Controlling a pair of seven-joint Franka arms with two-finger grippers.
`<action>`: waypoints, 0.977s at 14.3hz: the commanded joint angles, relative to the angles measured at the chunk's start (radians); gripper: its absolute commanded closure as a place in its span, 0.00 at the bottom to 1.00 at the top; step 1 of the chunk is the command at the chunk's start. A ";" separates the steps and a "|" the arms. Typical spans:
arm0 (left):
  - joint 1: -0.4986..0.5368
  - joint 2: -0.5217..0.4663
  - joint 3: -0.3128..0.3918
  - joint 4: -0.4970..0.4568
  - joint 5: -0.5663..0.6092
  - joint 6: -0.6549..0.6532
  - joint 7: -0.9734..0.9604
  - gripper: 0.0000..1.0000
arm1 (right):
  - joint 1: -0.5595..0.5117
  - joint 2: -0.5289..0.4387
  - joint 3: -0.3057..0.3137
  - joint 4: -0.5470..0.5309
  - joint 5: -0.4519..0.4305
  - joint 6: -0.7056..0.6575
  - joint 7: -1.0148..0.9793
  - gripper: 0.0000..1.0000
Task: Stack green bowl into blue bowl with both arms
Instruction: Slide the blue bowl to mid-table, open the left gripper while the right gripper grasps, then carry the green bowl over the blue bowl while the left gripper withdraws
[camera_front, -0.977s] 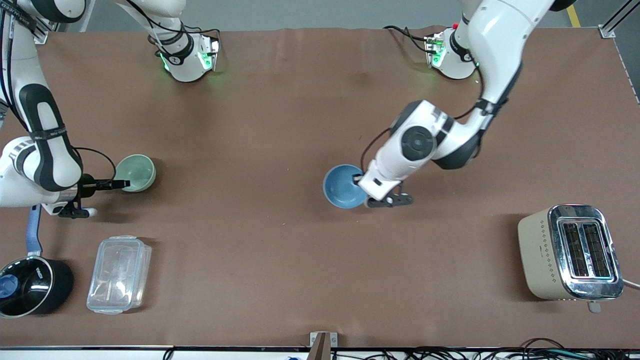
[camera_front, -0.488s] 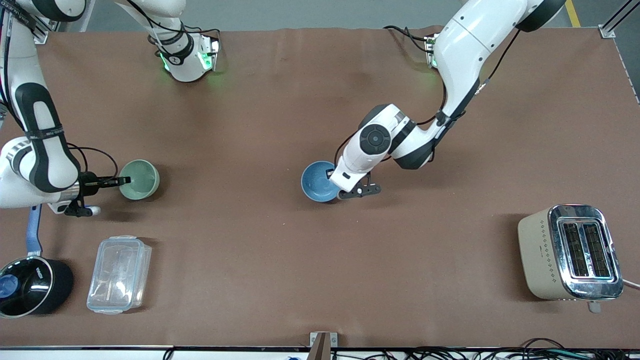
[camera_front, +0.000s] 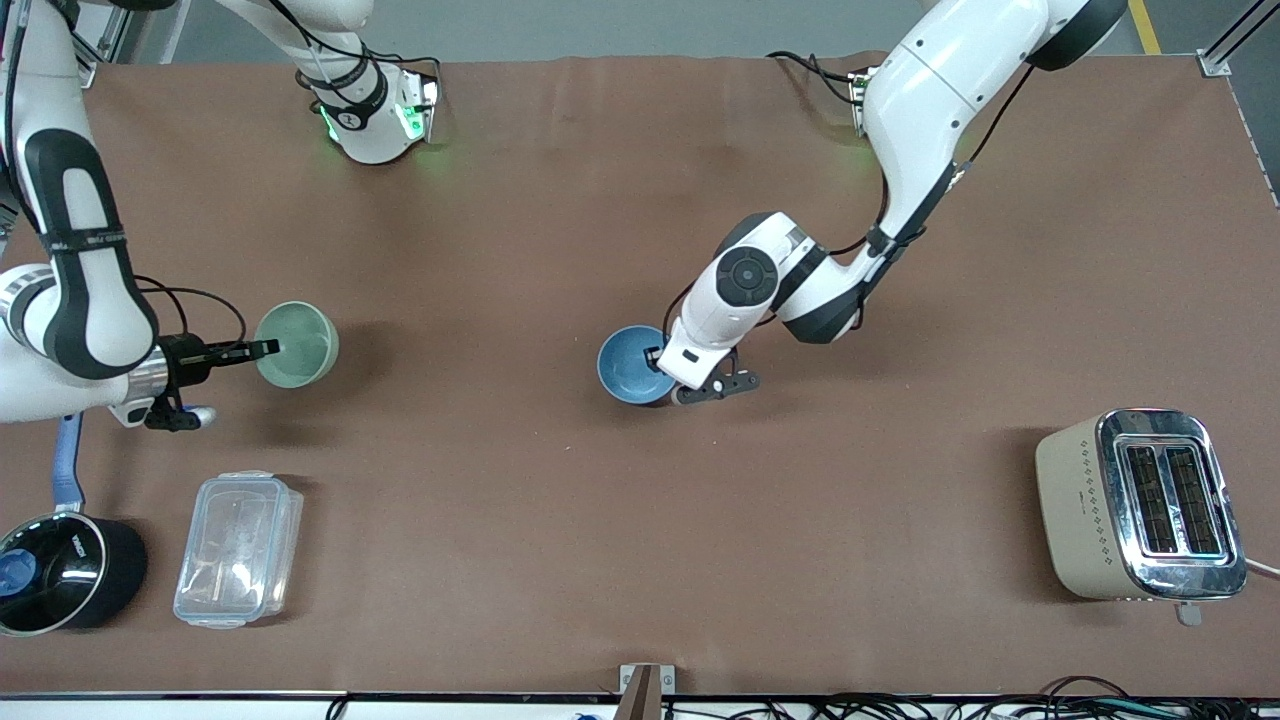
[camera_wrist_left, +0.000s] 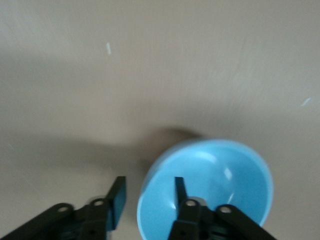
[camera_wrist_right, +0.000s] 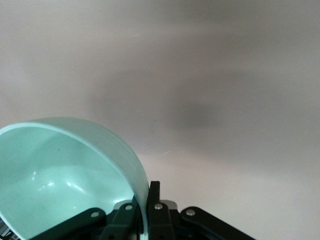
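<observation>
Pinching the green bowl by its rim, the right gripper carries it above the table, 9 o'clock from centre; the left gripper straddles the blue bowl rim near centre, fingers spread, probably releasing so it can receive the stack.
</observation>
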 joint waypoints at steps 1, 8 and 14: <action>0.100 -0.141 0.000 0.000 0.066 -0.079 0.047 0.00 | 0.083 -0.085 -0.004 -0.047 0.012 -0.030 0.110 0.97; 0.355 -0.373 -0.008 0.157 0.093 -0.496 0.508 0.00 | 0.241 -0.090 -0.005 -0.124 0.259 -0.005 0.273 0.98; 0.417 -0.581 0.057 0.140 -0.045 -0.665 0.723 0.00 | 0.462 -0.089 -0.005 -0.255 0.534 0.263 0.364 0.98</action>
